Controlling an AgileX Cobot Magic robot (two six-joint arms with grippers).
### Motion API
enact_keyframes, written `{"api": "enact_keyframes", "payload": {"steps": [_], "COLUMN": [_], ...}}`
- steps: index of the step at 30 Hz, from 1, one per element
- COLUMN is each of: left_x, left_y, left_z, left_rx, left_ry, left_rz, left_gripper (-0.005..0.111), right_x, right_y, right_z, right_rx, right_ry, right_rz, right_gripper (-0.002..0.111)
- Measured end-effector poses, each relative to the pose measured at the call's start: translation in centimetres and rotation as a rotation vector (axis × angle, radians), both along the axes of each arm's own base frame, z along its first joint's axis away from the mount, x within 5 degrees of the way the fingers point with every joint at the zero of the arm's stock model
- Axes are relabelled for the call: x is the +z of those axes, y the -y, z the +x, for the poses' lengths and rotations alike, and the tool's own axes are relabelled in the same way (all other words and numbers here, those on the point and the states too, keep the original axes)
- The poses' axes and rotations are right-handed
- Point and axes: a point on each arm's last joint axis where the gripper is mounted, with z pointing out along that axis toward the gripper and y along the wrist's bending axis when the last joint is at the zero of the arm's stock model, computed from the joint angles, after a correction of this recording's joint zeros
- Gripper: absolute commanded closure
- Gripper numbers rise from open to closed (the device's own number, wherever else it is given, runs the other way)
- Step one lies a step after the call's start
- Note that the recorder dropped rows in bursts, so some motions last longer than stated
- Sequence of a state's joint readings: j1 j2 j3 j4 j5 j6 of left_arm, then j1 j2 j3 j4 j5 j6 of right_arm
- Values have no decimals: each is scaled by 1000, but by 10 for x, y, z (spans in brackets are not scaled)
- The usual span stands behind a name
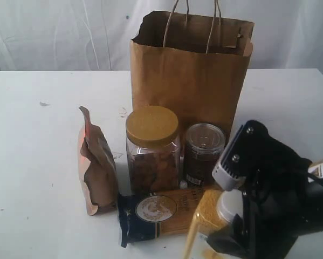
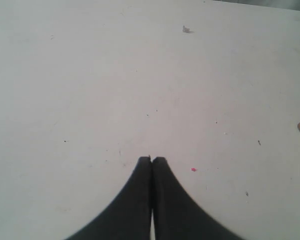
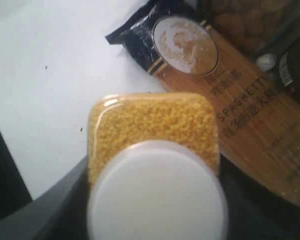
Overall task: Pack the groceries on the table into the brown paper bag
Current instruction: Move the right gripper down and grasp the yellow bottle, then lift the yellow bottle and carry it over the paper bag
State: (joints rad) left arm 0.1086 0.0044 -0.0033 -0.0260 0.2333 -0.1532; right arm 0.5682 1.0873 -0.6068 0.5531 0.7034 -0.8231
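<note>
Right gripper [image 1: 226, 216] is clamped on the bottle [image 3: 155, 130], left gripper [image 2: 152, 161] closed, empty. Next I'd lift it above the bag [image 1: 188, 81] rim.

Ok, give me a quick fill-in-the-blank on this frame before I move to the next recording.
1. The right tool grips the bottle with the ____ cap.
2. The left tool is ____ over bare table.
3. The spaghetti pack lies in front of the jar with the ____ lid.
4. The brown paper bag stands ____ that jar.
Missing words: white; shut; gold; behind.
</note>
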Motion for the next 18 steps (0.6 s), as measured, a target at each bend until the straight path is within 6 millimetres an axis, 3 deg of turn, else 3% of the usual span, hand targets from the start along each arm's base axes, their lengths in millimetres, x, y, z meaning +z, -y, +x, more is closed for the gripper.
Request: {"api": "enact_keyframes", "payload": {"steps": [11, 18], "left_x": [0, 0], "left_y": [0, 0], "left_z": [0, 0], "left_rx": [0, 0], "left_ry": [0, 0], "left_rz": [0, 0], "left_gripper": [107, 107], "right_x": [-5, 27], "right_y": [3, -6], "right_z": [-3, 9], "right_rx": [-77, -183], "right_ry": [-70, -66], "right_rz": [4, 101], "right_gripper": [108, 108]}}
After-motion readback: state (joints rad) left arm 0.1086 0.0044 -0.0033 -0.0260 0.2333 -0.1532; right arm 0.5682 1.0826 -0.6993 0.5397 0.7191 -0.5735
